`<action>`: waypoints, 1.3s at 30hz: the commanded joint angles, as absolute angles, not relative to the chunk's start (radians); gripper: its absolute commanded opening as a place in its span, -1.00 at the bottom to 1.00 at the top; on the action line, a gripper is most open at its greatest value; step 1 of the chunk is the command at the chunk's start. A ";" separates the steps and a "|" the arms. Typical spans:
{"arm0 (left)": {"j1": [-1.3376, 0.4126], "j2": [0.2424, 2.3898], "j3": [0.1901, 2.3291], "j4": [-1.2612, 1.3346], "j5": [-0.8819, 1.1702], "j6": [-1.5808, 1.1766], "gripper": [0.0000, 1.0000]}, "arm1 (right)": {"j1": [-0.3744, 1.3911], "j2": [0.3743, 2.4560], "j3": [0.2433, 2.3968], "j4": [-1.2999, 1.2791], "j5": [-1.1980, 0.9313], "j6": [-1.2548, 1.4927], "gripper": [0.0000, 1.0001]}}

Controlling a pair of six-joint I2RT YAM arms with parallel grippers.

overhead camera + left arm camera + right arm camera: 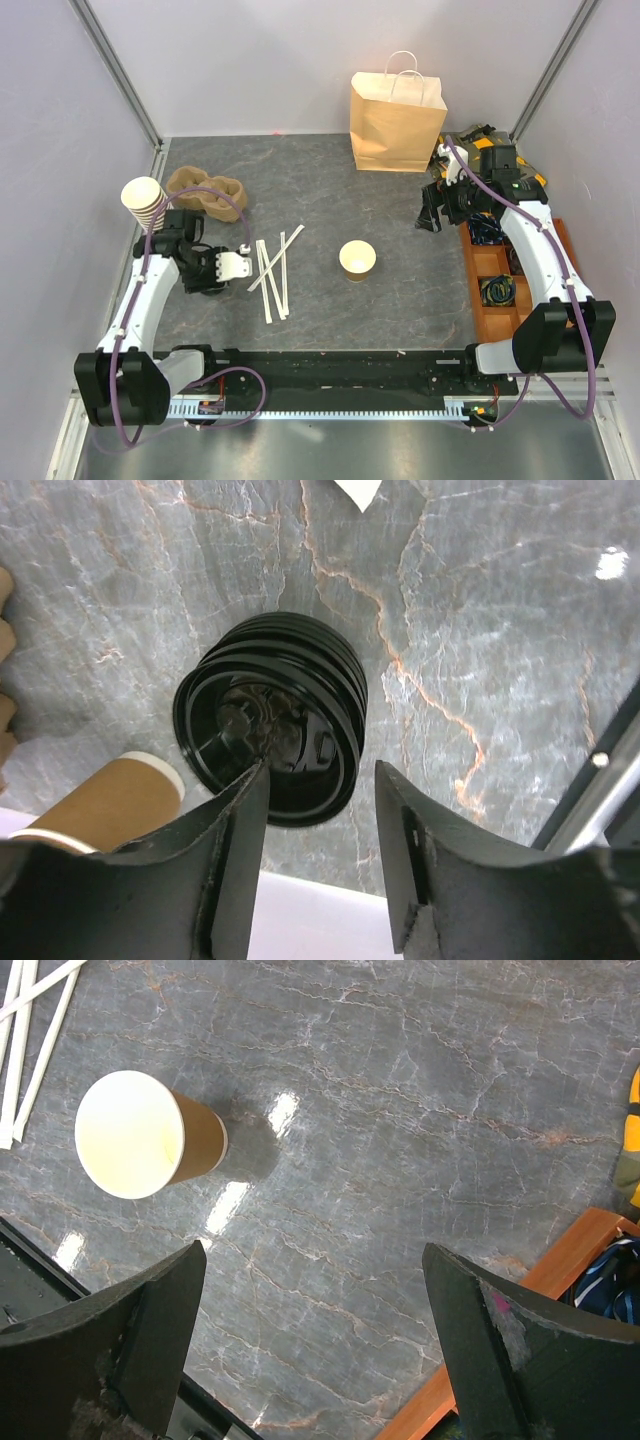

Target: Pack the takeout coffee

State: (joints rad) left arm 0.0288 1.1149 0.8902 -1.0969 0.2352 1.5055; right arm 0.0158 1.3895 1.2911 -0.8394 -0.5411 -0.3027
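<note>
While left fingers (235, 860) and right fingers (150, 1330) are hanging apart, empty, the takeout coffee (357, 259) is standing centrally on the desk (420, 290).
It is showing brown sides and a pale open mouth; the left fingers are hiding part of the black lids (300, 680).

My left gripper (232, 264) sits just beside the scattered white straws (275, 272); my right gripper (432, 212) hangs near the paper bag (396, 122). Between them the open-topped brown paper cup (357, 260) stands upright, well apart from both.
</note>
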 commanded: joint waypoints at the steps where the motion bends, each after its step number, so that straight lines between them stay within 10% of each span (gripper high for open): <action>1: 0.029 1.103 0.833 -0.962 0.224 1.428 0.03 | 0.015 1.399 1.324 -0.828 -0.575 -0.301 0.96; 10: 0.026 1.092 0.758 -0.881 0.202 1.428 -0.08 | 0.017 1.408 1.325 -0.831 -0.578 -0.296 0.96; 21: 0.026 1.046 0.794 -0.923 0.189 1.471 -0.94 | 0.017 1.408 1.328 -0.834 -0.575 -0.293 0.96; 32: 0.011 1.072 1.087 -1.135 0.336 1.427 -0.96 | 0.017 1.352 1.284 -0.734 -0.594 -0.284 0.96; 39: -0.328 1.242 1.478 -1.304 0.595 1.047 -0.95 | 0.017 1.168 1.166 -0.522 -0.731 -0.296 0.96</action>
State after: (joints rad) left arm -0.1802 1.1881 1.3186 -1.1908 0.3779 1.3022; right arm 0.0158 1.2884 1.1995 -0.6926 -0.6018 -0.2829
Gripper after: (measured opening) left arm 0.051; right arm 0.982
